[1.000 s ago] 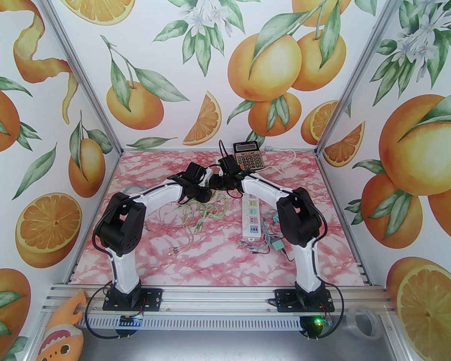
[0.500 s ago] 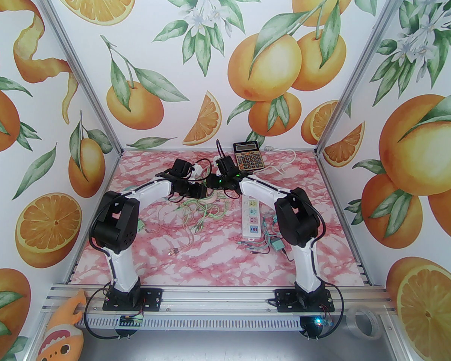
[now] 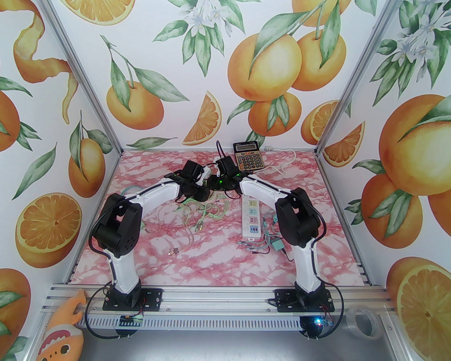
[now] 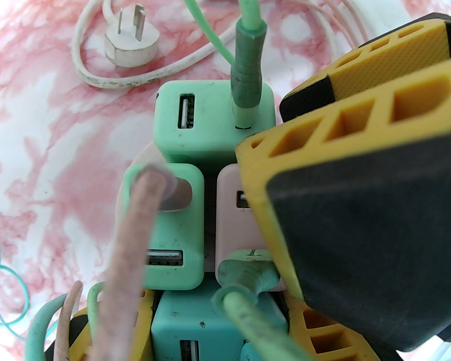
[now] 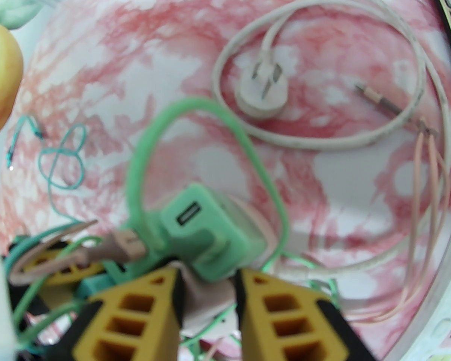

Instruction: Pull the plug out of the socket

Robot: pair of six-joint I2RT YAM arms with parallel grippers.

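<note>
A cluster of USB charger plugs sits in a round pinkish socket [image 5: 250, 211]: a green plug [image 4: 214, 119], a second green plug [image 4: 173, 224], a pink plug [image 4: 229, 216] and a teal plug [image 4: 210, 325]. My left gripper [image 4: 218, 333] hangs over them, its yellow fingers [image 4: 144, 310] pressed to both sides of the teal plug. My right gripper [image 5: 208, 307] is shut on the socket's edge just below the green plug [image 5: 206, 231]. Its fingers [image 4: 353, 134] cover part of the pink plug. From above, both grippers [image 3: 201, 190] [image 3: 220, 182] meet at the table's middle rear.
A loose white mains plug [image 5: 263, 88] with its looped cord lies behind the socket. A white power strip [image 3: 251, 216], a calculator [image 3: 248, 156], tangled green cables [image 3: 203, 213] and a teal adapter [image 3: 278, 244] lie on the pink marble table [image 3: 210, 261].
The left arm swung left half a second ago and has come back right, against the right gripper. The right arm has barely shifted.
</note>
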